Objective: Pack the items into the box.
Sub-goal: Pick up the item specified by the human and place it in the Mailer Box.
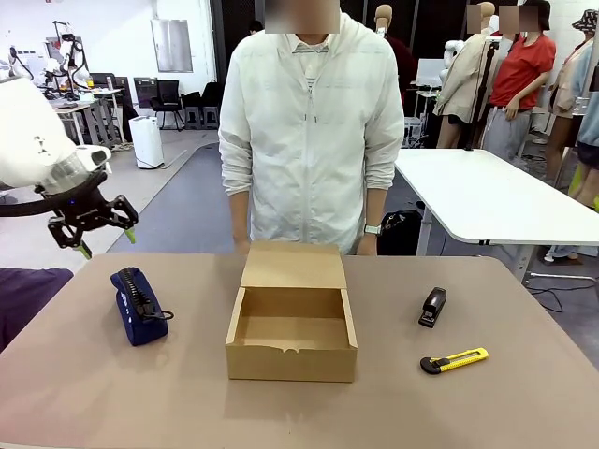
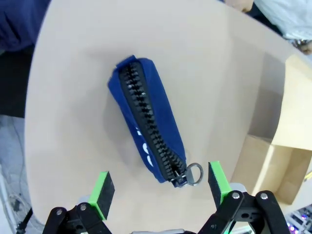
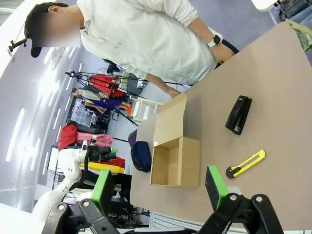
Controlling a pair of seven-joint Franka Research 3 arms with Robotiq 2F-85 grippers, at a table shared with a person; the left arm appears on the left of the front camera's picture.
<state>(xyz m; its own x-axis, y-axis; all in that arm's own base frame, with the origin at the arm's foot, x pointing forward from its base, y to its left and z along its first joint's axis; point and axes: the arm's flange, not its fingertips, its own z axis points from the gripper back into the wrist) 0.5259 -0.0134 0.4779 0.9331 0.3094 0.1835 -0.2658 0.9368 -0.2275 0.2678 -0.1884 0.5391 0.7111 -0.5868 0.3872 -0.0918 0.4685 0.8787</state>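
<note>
1. three items flank the open box [image 1: 292, 323] in the front view: pouch [image 1: 138, 305] left, stapler [image 1: 432, 307] and cutter right; left gripper [image 1: 107, 242] wide, in the air.
2. left wrist: wide jaws, empty, over the pouch.
3. right wrist: right gripper [image 3: 160, 186] wide, empty, high over the table [image 3: 273, 97].

The place is an open lab hall, with a grey floor [image 1: 187, 201], a white worktable [image 1: 487, 192] at two o'clock and black office chairs [image 1: 170, 98] at eleven o'clock.
</note>
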